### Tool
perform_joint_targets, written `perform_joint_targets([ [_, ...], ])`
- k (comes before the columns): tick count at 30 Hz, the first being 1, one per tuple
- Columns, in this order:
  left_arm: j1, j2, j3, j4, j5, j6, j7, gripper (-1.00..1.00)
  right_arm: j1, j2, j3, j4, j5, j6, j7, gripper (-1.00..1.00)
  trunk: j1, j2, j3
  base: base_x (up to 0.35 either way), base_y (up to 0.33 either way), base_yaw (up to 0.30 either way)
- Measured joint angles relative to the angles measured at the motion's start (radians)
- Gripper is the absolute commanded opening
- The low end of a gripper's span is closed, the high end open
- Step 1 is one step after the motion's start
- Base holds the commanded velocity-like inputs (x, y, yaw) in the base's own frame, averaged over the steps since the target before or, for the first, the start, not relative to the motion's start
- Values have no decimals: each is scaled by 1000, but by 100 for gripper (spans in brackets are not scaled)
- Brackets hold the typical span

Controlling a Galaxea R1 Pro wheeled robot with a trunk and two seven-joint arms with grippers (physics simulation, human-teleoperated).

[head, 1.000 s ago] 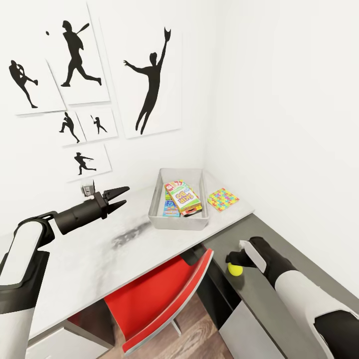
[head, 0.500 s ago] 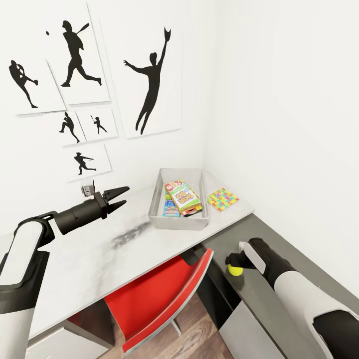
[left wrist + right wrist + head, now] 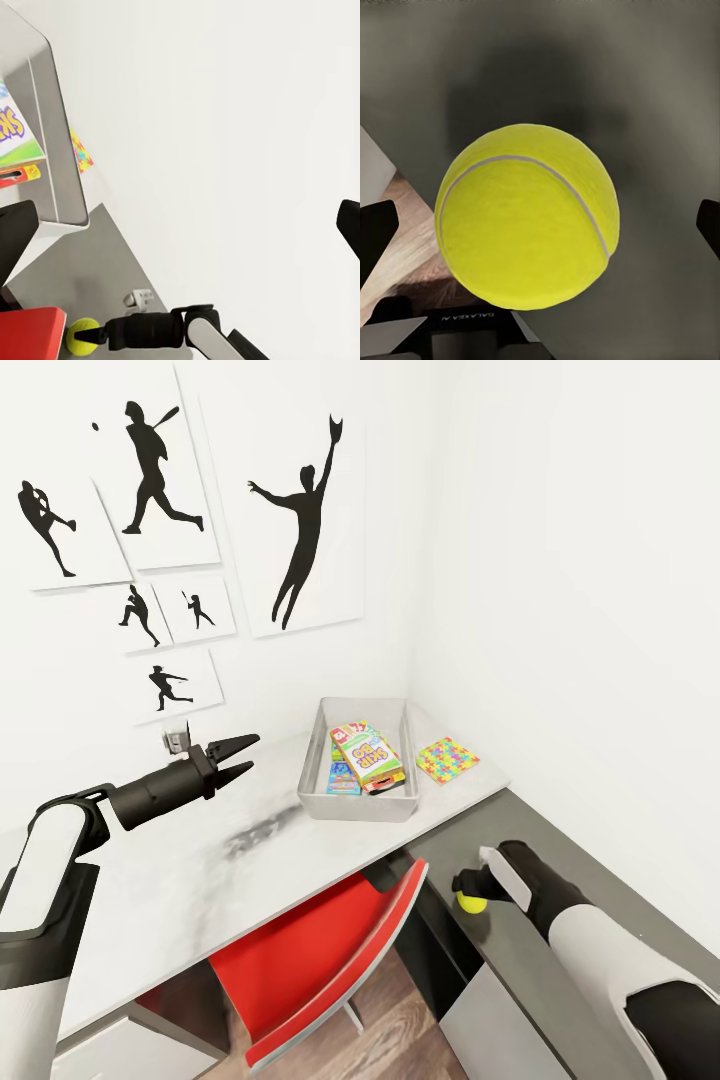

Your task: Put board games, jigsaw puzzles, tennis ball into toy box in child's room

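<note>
Ball point(image 3: 527, 216) dead ahead of my right claw point(image 3: 468, 888), sitting on the dark grey surface low beside the table point(image 3: 200, 860), right at the tips. Fingers point(image 3: 376, 232) look parted, one at each edge of the wrist view, with the ball between them and no pad clearly touching it, so I call the claw spread and not yet pinching. That makes this the pickup of the last round toy. Next I need to press together on the ball's middle, lift clear of the table edge, and carry it up and across to the box point(image 3: 325, 795).

It's fuzzy yellow-green with a pale curved seam, round enough to squirt out of a sloppy grip, I'd guess.

Further out, the box sits on the table's far end by the wall, with board games point(image 3: 366, 753) stacked inside. One puzzle point(image 3: 447, 759) lies flat on the table just beside it, not yet in.

My left claw point(image 3: 238, 752) hangs over the tabletop, spread and empty.
</note>
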Motion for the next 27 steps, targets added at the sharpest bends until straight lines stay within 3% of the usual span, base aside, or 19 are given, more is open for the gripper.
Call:
perform_joint_targets([
  [27, 0, -3, 0, 0, 0, 0, 0, 100, 0, 3, 0, 16, 0, -5, 0, 100, 0, 0, 0, 0, 0, 0],
])
